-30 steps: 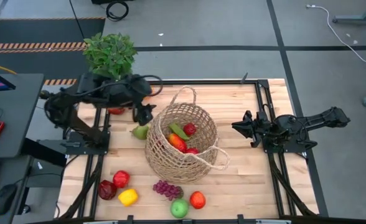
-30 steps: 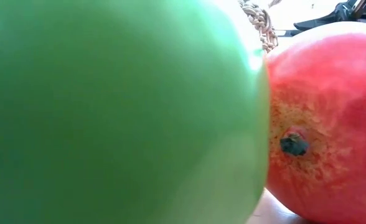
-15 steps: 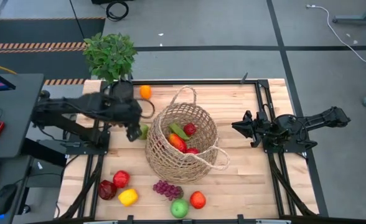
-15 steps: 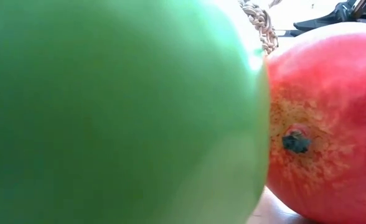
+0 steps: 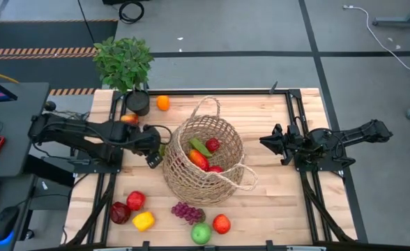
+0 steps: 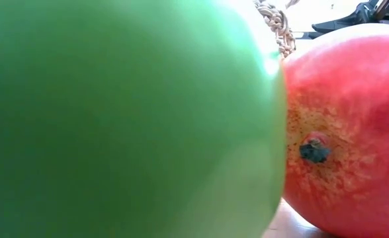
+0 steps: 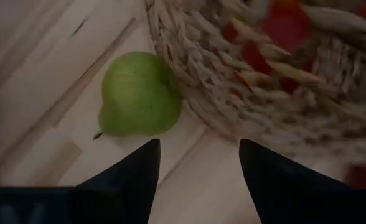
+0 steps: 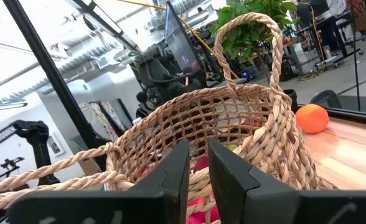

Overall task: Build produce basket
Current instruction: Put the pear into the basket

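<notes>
The tan wicker basket stands mid-table with a cucumber and red produce inside. A green pear lies on the wood against the basket's left wall. My left gripper hangs well above the table beside the pear, pointing steeply down and open. In the left wrist view the left gripper has the pear ahead of one finger, not between the two. My right gripper waits shut at the basket's right. Loose produce lies along the near edge: red pepper, yellow pepper, grapes, green apple.
A potted plant in a black pot stands at the far left corner, with an orange and a red fruit beside it. In the low view the green apple and a red fruit block nearly everything.
My left gripper has come down from above the far left of the table toward the pear and tipped to point more steeply down. The arm has moved toward the table's near edge, uncovering the orange and the red fruit.
</notes>
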